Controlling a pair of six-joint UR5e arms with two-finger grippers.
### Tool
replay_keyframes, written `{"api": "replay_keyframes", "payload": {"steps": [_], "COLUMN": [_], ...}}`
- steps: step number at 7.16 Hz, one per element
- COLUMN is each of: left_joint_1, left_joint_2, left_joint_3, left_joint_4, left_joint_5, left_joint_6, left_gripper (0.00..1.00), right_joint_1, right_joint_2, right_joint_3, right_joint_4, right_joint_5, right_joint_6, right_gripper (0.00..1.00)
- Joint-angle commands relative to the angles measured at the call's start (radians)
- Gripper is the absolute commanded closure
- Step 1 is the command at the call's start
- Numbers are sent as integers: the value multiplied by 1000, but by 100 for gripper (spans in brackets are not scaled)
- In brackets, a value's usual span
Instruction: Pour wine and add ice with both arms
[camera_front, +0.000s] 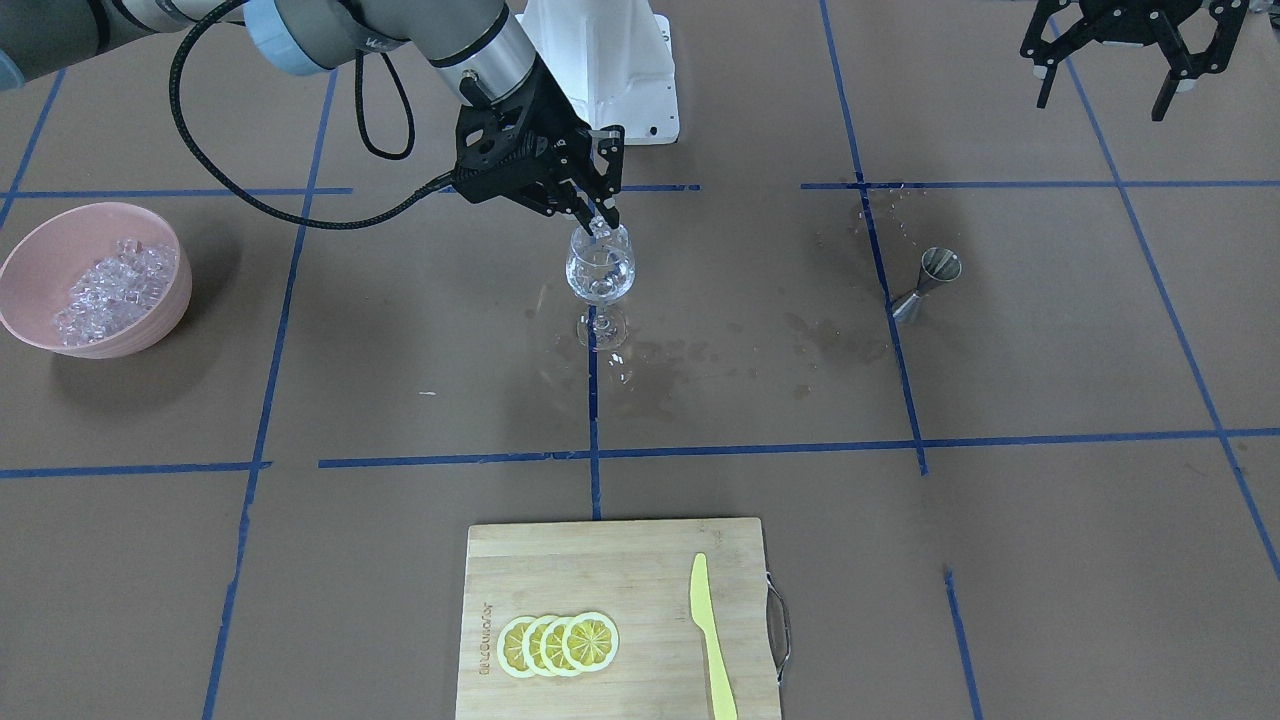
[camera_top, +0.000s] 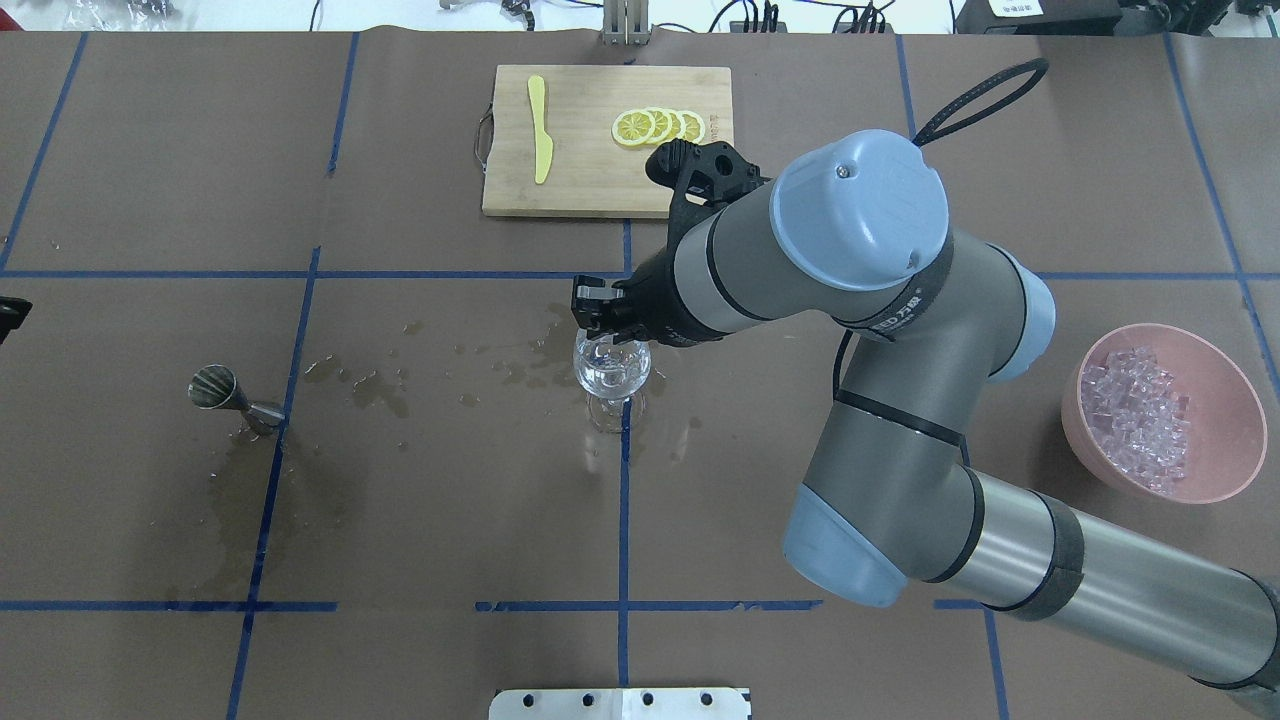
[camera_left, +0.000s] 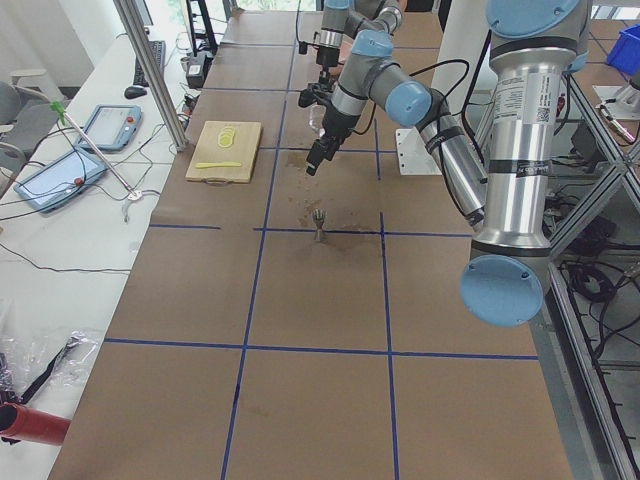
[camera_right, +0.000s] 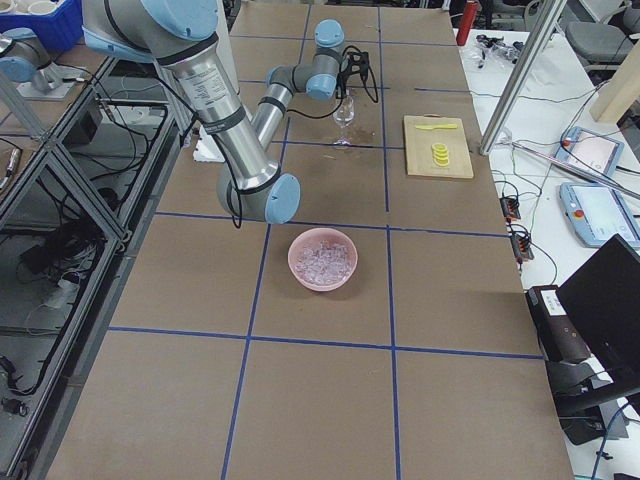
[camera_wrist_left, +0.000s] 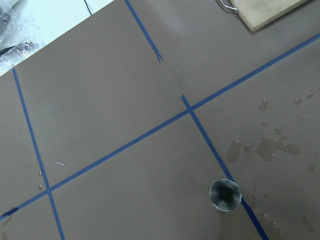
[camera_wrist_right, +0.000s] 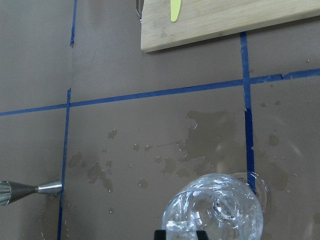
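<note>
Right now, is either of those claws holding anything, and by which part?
The left gripper hangs open and empty. The right gripper sits over the mouth of the wine glass; whether it pinches an ice cube cannot be told.

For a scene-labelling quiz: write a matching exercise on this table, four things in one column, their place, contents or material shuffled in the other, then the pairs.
Things:
1. wine glass
2. pink bowl
3. jigger
4. yellow knife

Descriptions:
A. lies on the cutting board
B. holds the ice
C. directly under the right gripper
D. made of steel, standing alone

Pairs: 1-C, 2-B, 3-D, 4-A
</note>
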Motion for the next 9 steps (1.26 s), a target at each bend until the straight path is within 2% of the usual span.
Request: {"api": "replay_keyframes", "payload": {"steps": [1, 2, 3, 5, 7, 8, 9], "left_joint_1": [-37, -69, -100, -219, -299, -338, -415], "left_joint_2": [-2, -3, -5, -23, -53, -59, -72], "left_joint_3": [7, 22, 40, 132, 224, 279, 357], "left_joint_4": [4, 5, 5, -1, -4, -15, -56], "left_joint_5": [0, -2, -3, -101, -109, -170, -272], "left_joint_6": [53, 96, 140, 302, 412, 412, 412], "left_gripper": [0, 0, 0, 0, 0, 0, 0], "right_joint_1": [4, 4, 8, 40, 94, 144, 198], "right_joint_2": [1, 1, 10, 9, 6, -1, -1], "right_joint_3": [1, 6, 27, 136, 193, 221, 228], "right_joint_4": [-2, -5, -64, -244, -410, -498, -578], "right_joint_5": [-8, -6, -2, 18, 24, 26, 53], "right_joint_6": [0, 3, 2, -9, -73, -150, -247], "right_gripper": [1, 0, 0, 0, 0, 0, 0]}}
